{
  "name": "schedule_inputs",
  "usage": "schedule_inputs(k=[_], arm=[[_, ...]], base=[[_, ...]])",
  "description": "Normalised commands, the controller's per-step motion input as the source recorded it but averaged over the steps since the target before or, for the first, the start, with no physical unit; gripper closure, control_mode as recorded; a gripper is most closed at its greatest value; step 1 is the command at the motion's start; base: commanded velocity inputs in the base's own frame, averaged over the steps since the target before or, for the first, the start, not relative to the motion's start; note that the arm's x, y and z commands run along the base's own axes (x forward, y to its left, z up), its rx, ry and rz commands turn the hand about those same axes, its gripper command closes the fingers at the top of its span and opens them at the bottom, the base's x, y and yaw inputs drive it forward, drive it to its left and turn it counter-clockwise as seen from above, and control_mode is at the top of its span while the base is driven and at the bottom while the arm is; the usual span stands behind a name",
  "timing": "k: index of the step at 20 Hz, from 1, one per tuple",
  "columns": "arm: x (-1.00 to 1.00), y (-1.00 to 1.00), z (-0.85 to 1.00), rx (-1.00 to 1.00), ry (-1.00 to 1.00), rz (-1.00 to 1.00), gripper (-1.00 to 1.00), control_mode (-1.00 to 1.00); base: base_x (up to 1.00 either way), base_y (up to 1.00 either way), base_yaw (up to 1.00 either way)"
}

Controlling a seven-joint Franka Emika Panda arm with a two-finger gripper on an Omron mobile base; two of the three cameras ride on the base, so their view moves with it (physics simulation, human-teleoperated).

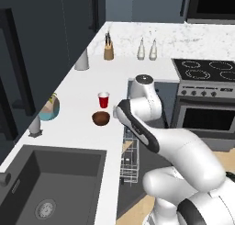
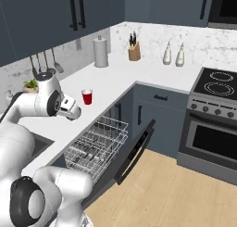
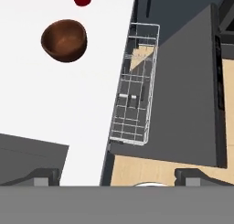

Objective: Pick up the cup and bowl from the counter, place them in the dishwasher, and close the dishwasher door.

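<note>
Nothing loaded yet: small red party cup [image 1: 103,100] and dark reddish-brown bowl [image 1: 101,118], at its 6 o'clock, sat on white counter [image 1: 78,109]. Gripper [image 3: 116,175] spread wide, empty. Dark grey dishwasher door [image 2: 136,149] hung open.

arm [image 1: 183,150]: glossy white, rounded segments | joints: dark grey bands | tool [image 3: 116,175]: dark fingertips

You have slate-blue cabinets [image 2: 159,112] below and dark wall cabinets [image 2: 41,17] above, with a white speckled backsplash [image 2: 157,36] between them at the corner. To your right stands a steel oven [image 2: 210,138] with black glass and a black cooktop [image 1: 206,70]. Light wood floor [image 2: 171,193] runs in front, evenly lit.
</note>
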Motion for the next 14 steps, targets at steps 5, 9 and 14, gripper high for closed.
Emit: schedule_inputs(k=[5,9,14], arm=[[0.45,0.15,-0.1,0.04,0.05,0.0,-1.0,-1.0],[0.51,0.08,-0.12,0.02,0.05,0.0,-1.0,-1.0],[0.56,0.12,-0.16,0.0,0.0,0.0,-1.0,-1.0]], base=[[0.0,0.0,0.0],[0.0,0.0,0.0],[0.0,0.0,0.0]])
